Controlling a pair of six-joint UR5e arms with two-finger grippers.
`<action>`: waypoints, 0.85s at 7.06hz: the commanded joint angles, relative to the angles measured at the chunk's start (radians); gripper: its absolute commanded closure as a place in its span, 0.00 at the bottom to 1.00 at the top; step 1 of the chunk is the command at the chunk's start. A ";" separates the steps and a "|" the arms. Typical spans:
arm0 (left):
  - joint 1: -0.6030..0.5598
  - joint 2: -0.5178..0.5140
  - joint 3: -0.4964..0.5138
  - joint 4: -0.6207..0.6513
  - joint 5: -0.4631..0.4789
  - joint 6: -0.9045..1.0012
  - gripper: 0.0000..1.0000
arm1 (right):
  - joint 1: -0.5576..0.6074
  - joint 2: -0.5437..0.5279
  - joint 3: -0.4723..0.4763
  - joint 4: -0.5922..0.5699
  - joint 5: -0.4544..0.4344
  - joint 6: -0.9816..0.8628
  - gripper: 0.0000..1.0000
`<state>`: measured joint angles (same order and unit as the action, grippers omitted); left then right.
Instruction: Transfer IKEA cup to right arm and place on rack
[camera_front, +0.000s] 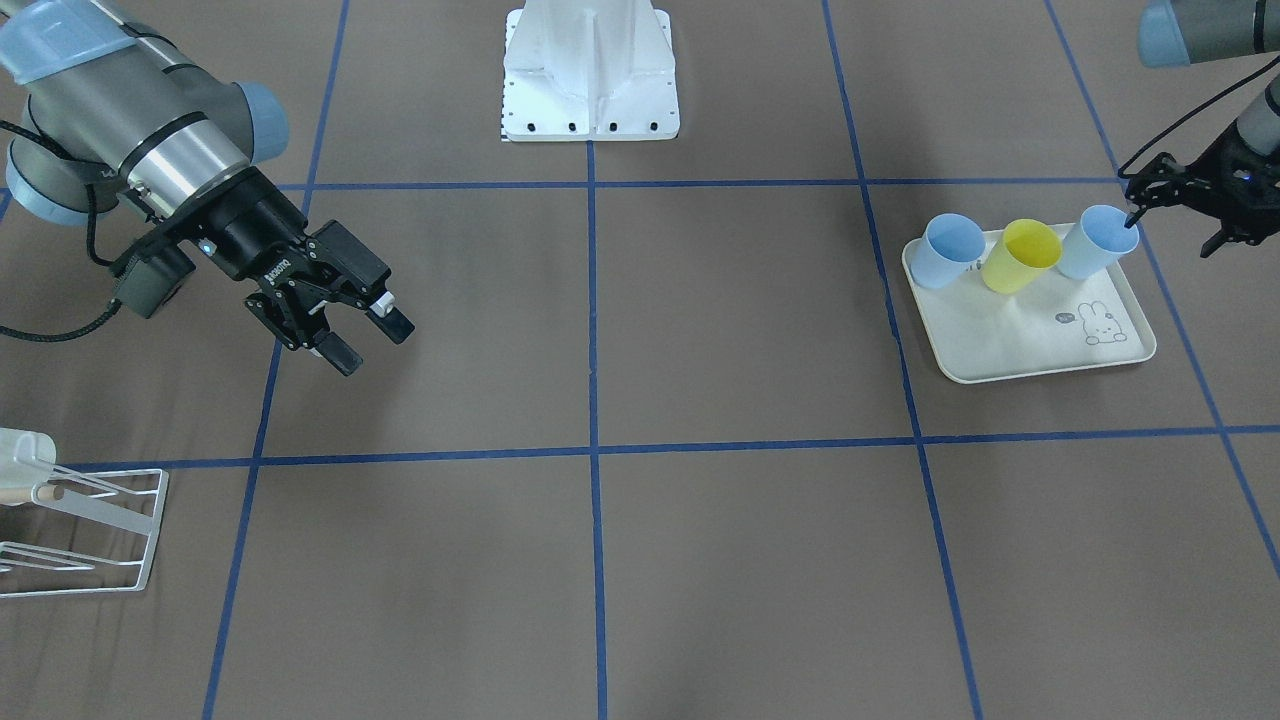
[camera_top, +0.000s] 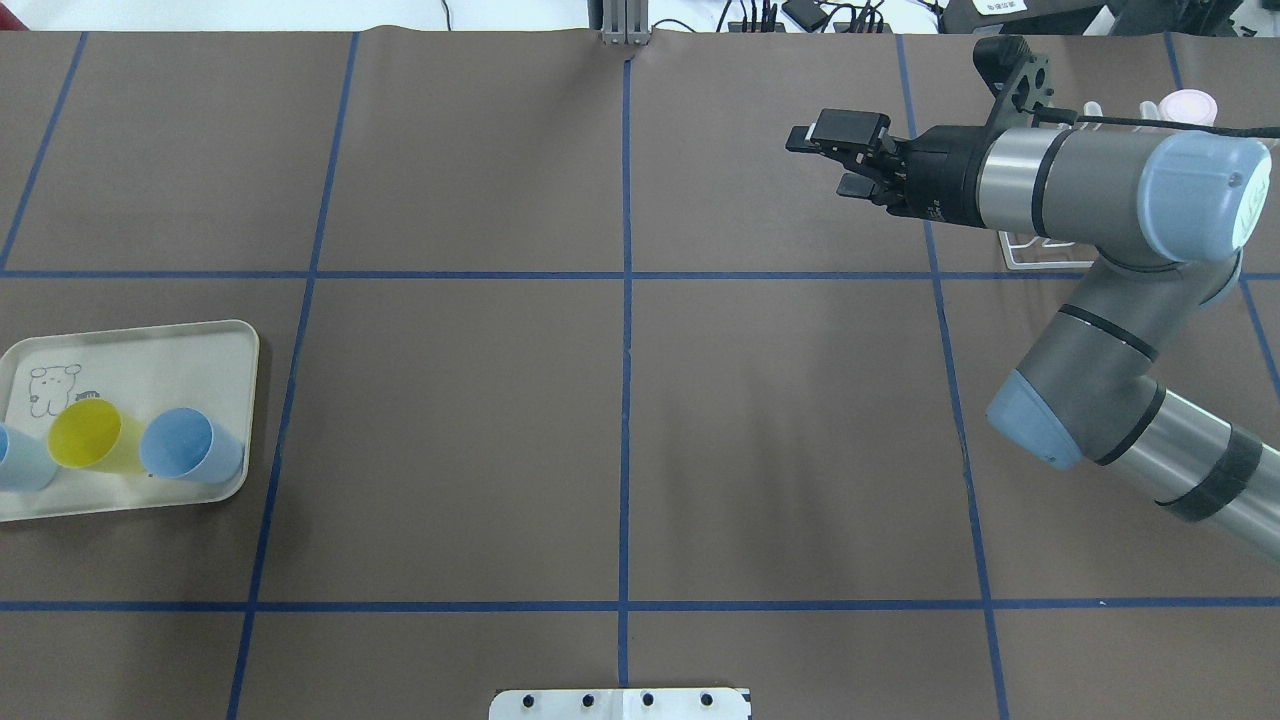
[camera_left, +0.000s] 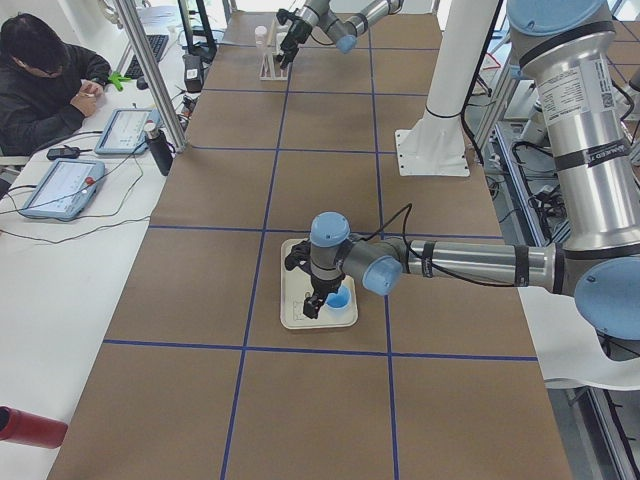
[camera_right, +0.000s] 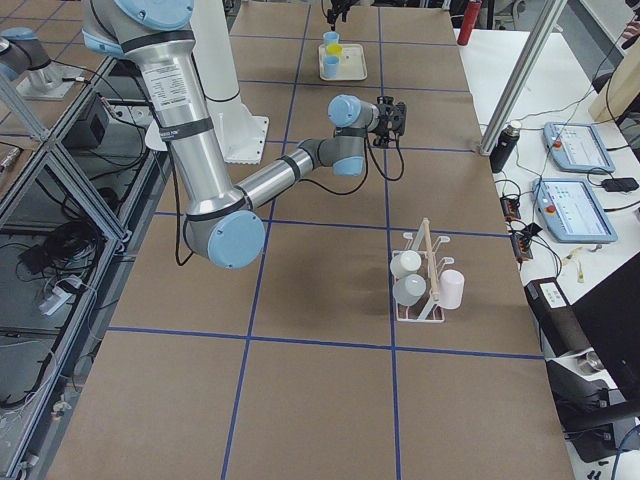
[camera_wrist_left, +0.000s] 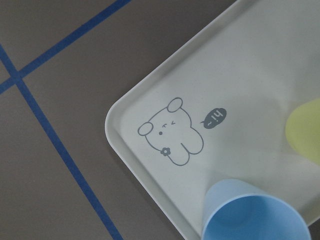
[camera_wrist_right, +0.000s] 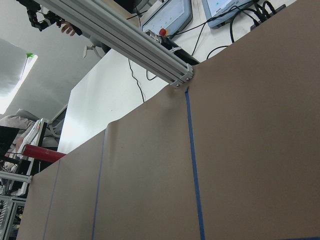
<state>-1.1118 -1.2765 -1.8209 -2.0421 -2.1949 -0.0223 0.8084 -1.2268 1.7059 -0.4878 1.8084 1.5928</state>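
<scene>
Three IKEA cups stand on a cream rabbit-print tray (camera_front: 1010, 345): a light-blue cup (camera_front: 1097, 243), a yellow cup (camera_front: 1020, 256) and another light-blue cup (camera_front: 950, 250). My left gripper (camera_front: 1150, 205) hovers at the first blue cup, one fingertip at its rim, and looks open. The left wrist view shows that blue cup (camera_wrist_left: 250, 215) close below. My right gripper (camera_front: 372, 343) hangs open and empty above the table, far from the tray. The white wire rack (camera_front: 85, 530) stands at the table's corner beside the right arm, also seen as the rack (camera_right: 425, 285).
The rack holds several cups, among them a pink cup (camera_right: 452, 290). The robot's white base (camera_front: 590, 75) stands at the table's middle edge. A person (camera_left: 45, 75) sits at a side desk with tablets. A red bottle (camera_left: 30, 428) lies there.
</scene>
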 joint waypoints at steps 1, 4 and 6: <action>0.021 -0.010 0.014 -0.001 -0.015 -0.004 0.01 | 0.000 0.000 0.000 0.000 0.000 -0.001 0.00; 0.021 -0.018 0.037 -0.010 -0.016 -0.001 0.36 | 0.000 0.000 -0.002 0.000 0.000 -0.001 0.00; 0.024 -0.024 0.043 -0.012 -0.016 -0.001 0.36 | 0.000 0.000 0.000 0.000 0.000 -0.001 0.00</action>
<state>-1.0896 -1.2976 -1.7821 -2.0530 -2.2102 -0.0231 0.8084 -1.2272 1.7046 -0.4878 1.8086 1.5923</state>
